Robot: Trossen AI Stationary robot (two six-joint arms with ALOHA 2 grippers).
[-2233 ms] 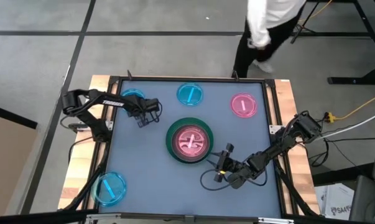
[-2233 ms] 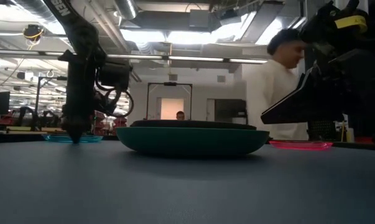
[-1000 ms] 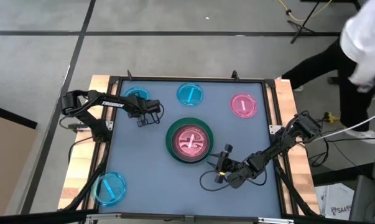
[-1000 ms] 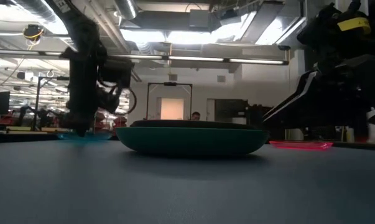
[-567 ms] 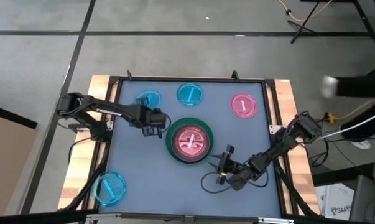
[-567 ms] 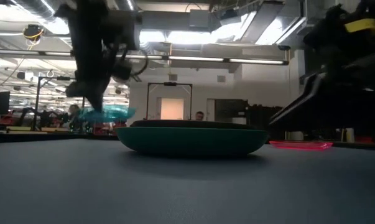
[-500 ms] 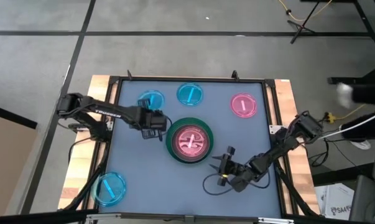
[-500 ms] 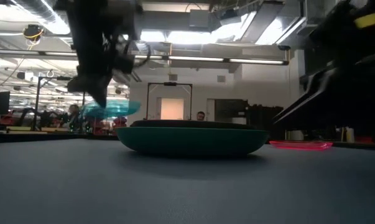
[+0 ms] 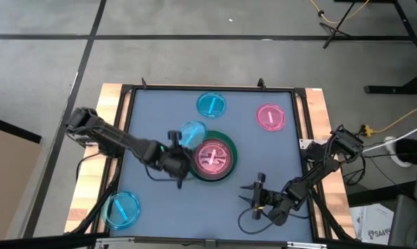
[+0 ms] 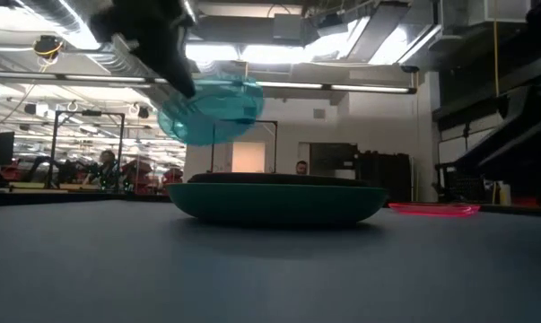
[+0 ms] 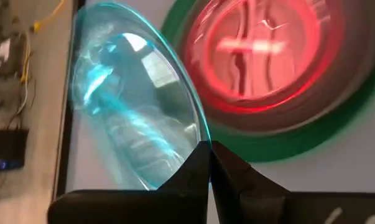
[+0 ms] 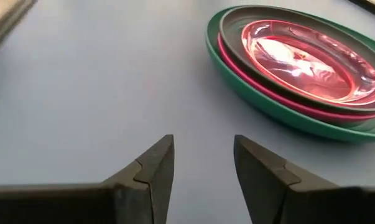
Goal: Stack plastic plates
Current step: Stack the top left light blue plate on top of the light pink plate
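Note:
A stack sits mid-table: a large green plate (image 9: 232, 147) holds a dark grey plate, a hot-pink one and a small translucent pink plate (image 9: 211, 158). My left gripper (image 9: 176, 143) is shut on a small translucent blue plate (image 9: 193, 133), held in the air over the stack's far-left rim. In the low view that blue plate (image 10: 212, 111) hangs tilted above the green plate (image 10: 276, 203). My right gripper (image 9: 256, 194) stands open near the table's front right, low over the mat, touching nothing. My left gripper pinches the blue plate's rim (image 11: 197, 138) between its two fingertips, on the side nearest the gripper. The plate is lifted clear of the table and tilted steeply, its far edge lower, beside and above the stack (image 11: 271, 56).
Three more small plates lie flat on the blue mat: a blue one (image 9: 211, 105) at the far middle, a pink one (image 9: 271, 117) at the far right, a blue one (image 9: 122, 209) at the near left corner. Wooden table edges frame the mat.
My left gripper has lifted the blue plate off the far left of the mat and carried it up and toward the stack; the plate has tipped from flat to steeply tilted. My right gripper has drawn back toward the near edge, still open.

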